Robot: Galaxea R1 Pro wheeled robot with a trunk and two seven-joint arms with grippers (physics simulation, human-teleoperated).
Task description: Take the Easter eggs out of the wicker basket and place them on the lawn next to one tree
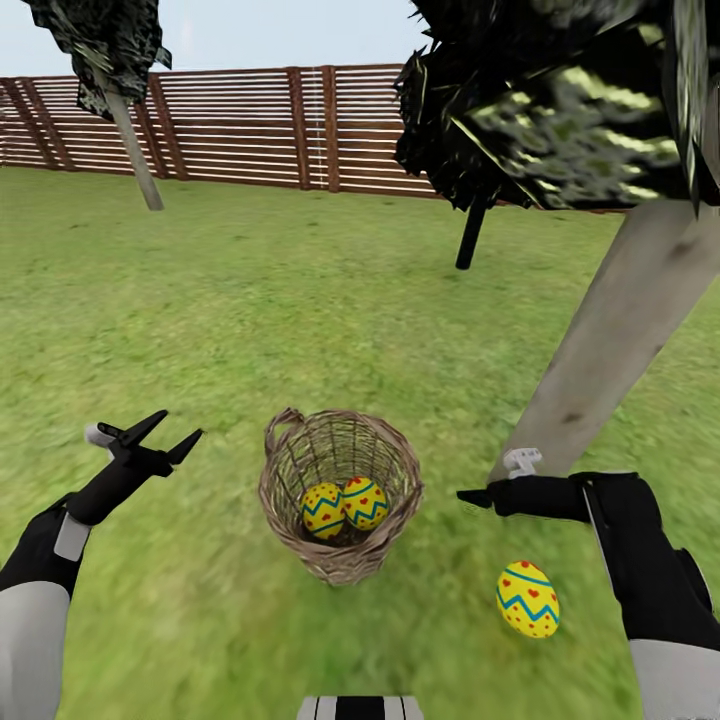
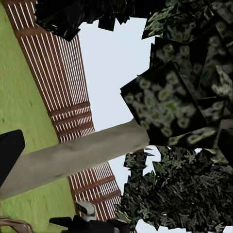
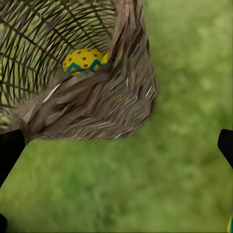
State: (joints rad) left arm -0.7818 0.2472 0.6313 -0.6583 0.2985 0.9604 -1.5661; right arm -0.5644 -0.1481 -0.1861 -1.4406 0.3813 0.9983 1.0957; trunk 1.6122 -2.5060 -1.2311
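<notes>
basket [image 1: 340,495]: two eggs [image 1: 343,505] inside | third egg [image 1: 527,598] on grass near tree trunk [image 1: 620,330] | left gripper [image 1: 160,432] jaws spread, empty | right gripper [image 1: 475,496] probably open

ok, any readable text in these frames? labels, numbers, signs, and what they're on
None: no words, numbers or signs on anything.
Eggs: only zigzag bands, red dots and hearts, no lettering.
Basket, fence, trunk: unmarked.
Left gripper and right gripper: no labels.
</notes>
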